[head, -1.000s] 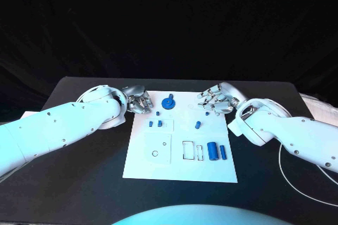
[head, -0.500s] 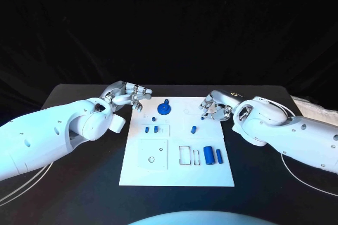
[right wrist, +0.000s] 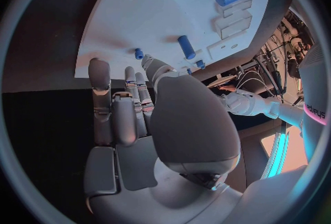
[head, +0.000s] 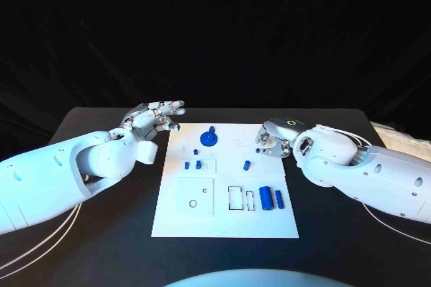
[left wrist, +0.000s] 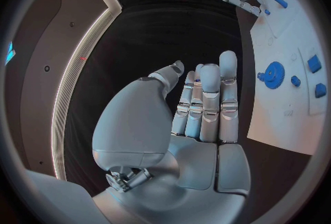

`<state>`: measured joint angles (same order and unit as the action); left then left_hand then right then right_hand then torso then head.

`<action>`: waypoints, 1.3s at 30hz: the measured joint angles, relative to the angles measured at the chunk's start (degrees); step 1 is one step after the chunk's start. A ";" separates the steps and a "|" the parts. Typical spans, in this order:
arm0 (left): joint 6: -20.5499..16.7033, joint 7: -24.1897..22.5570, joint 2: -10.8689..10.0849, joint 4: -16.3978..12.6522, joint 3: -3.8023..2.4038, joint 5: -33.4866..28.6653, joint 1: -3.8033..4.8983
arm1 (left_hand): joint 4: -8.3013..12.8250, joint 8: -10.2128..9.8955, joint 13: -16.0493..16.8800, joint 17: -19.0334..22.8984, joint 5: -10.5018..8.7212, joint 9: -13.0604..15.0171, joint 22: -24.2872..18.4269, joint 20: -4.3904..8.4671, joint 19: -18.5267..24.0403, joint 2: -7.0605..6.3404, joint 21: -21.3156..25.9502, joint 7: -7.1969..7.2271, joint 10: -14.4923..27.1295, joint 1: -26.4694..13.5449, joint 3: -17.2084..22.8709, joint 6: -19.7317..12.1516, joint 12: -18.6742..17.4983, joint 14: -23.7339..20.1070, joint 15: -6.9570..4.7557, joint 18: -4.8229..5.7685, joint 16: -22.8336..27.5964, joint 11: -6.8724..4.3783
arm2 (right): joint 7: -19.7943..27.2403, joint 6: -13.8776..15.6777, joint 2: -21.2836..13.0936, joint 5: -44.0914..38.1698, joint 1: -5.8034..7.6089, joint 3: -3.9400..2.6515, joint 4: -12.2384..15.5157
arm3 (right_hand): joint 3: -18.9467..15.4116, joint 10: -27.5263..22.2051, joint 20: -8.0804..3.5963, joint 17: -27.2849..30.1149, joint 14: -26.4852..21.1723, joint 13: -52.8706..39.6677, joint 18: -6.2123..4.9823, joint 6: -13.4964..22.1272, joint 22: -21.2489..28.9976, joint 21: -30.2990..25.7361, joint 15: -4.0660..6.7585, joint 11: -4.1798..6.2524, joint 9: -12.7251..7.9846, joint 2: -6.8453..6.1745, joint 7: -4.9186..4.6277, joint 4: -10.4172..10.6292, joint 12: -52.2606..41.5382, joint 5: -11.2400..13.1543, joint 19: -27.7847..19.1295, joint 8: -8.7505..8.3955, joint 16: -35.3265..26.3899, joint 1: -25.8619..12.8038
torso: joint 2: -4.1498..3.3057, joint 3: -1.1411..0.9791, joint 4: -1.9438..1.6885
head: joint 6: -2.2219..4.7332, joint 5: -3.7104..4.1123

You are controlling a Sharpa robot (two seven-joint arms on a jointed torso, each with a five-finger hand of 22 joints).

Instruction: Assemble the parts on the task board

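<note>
Two white arms reach in over the black table [head: 108, 237], one from each side. The left hand [head: 154, 117] is up near the far left corner of the task board [head: 229, 218]. Its fingers [left wrist: 210, 104] are straight and side by side, and it holds nothing — the palm is bare in the left wrist view. It floats just off the board's left edge, over the dark table.

The task board lies flat in the middle of the table. On it are the small blue parts: a round gear [head: 209, 138] at the far end, three little pegs [head: 192, 165] left of the middle, one peg [head: 247, 165] in the middle, and a thick cylinder [head: 266, 197] with a thin pin [head: 280, 200] beside it near the right edge.

The right hand [head: 274, 139] hangs over the board's far right edge. Its fingers [right wrist: 110, 108] bend a little toward the board — nothing is in them. Bare black table lies on both sides of the board.
</note>
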<state>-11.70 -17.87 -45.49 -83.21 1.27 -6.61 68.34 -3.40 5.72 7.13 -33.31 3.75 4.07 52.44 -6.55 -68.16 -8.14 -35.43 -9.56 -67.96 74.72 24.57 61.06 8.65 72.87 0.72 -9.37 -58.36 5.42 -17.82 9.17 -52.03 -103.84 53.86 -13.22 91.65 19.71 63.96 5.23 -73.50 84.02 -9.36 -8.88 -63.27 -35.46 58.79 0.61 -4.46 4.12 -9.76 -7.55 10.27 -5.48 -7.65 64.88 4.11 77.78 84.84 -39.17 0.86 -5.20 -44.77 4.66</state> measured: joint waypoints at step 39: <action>0.03 -1.45 0.00 -0.94 0.00 -2.53 -0.04 | -1.74 0.47 0.44 1.50 -0.01 -0.06 -1.53 -0.21 -0.21 0.90 1.83 -0.02 1.43 -0.85 -4.90 -0.60 1.80 -0.68 0.31 0.02 0.27 0.20 | -0.59 -3.30 4.35 -1.68 -0.69 -0.18 -4.25 | 7.85 5.02 -0.51 -1.45 0.00 5.03 0.00 -3.80 -3.72 2.84 0.00 0.51 0.71 2.39 0.25 -4.18 -0.48 3.16 0.92 0.30 1.02 1.15 | 0.04 -0.09 0.02 | -0.85 -0.14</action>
<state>-11.67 -19.32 -45.50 -84.15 1.27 -9.14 68.30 -5.14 6.19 7.57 -31.81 3.74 4.00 50.92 -6.77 -68.38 -7.24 -33.60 -9.58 -66.53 73.87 19.67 60.46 10.45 72.19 1.03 -9.35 -58.09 5.61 -18.41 5.87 -47.68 -105.52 53.17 -13.40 87.40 27.56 68.98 4.72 -74.95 84.02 -4.33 -8.88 -67.07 -39.18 61.63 0.62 -3.95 4.82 -7.37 -7.30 6.09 -5.96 -4.49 65.80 4.42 78.79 85.98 -39.13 0.77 -5.17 -45.62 4.52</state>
